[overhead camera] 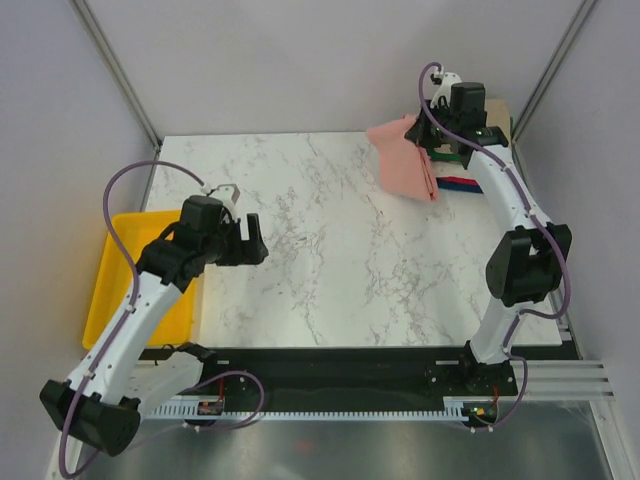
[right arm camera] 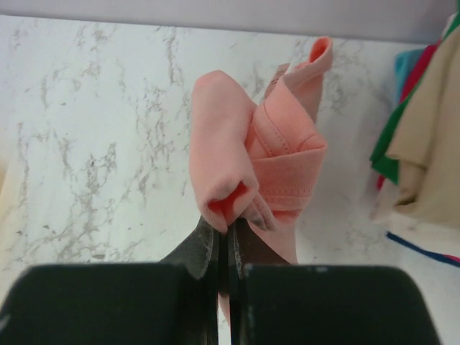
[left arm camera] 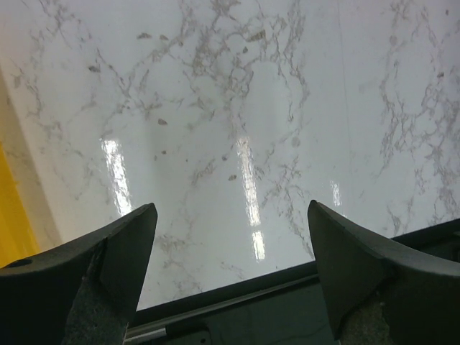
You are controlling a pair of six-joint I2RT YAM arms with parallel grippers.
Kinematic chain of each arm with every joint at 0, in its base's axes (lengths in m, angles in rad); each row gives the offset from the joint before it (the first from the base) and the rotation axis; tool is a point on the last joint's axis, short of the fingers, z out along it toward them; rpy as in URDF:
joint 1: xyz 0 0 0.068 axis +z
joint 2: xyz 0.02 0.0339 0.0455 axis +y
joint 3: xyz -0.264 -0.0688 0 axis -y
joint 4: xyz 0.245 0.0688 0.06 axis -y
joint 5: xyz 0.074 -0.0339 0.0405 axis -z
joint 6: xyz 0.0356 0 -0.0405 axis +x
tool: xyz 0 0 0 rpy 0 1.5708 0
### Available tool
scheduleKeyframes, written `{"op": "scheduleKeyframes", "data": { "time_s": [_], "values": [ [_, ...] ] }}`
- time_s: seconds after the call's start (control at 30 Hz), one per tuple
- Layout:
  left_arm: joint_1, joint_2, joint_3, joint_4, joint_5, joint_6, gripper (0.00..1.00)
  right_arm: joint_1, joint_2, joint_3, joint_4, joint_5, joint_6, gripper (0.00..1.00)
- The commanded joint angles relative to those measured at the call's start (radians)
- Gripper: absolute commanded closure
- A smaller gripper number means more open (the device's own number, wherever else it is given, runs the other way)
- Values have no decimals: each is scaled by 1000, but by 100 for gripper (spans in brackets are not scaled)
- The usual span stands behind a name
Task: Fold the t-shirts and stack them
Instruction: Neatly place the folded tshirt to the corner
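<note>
The yellow tray (overhead camera: pixel 110 300) lies at the left edge of the table (overhead camera: pixel 330 260), partly under the left arm; what is in it I cannot tell. Bare marble lies between the arms. The left gripper (overhead camera: pixel 256 240) stands wide, holding nothing. The right gripper (right arm camera: pixel 228 233) pinches the bunched pink shirt (right arm camera: pixel 248 158) at the far right corner, beside the folded stack (right arm camera: pixel 424 158).

Matt cloth t-shirt (right arm camera: pixel 223 144), glossy marble-look table (left arm camera: pixel 237 108), smooth plastic tray (overhead camera: pixel 100 300)

Salmon-pink t-shirt (right arm camera: pixel 230 136), white grey-veined table (overhead camera: pixel 330 260), yellow tray (overhead camera: pixel 100 300).
</note>
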Motion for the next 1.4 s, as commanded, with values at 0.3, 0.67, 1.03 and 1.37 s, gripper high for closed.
{"op": "scheduleKeyframes", "data": {
  "time_s": [0.3, 0.67, 1.03, 1.37],
  "values": [
    [-4, -327, -241, 84, 83, -121, 9, -128, 5, 463, -205, 26, -210, 100],
    [-3, -292, -233, 86, 83, -104, 9, -272, 127, 682, -171, -130, -119, 100],
    [-3, -282, -235, 87, 72, -104, 10, -343, 170, 685, -93, -316, -23, 100],
    [-3, -282, -235, 86, 66, -106, 11, -343, 75, 627, -4, -428, 46, 100]
  ]
}}
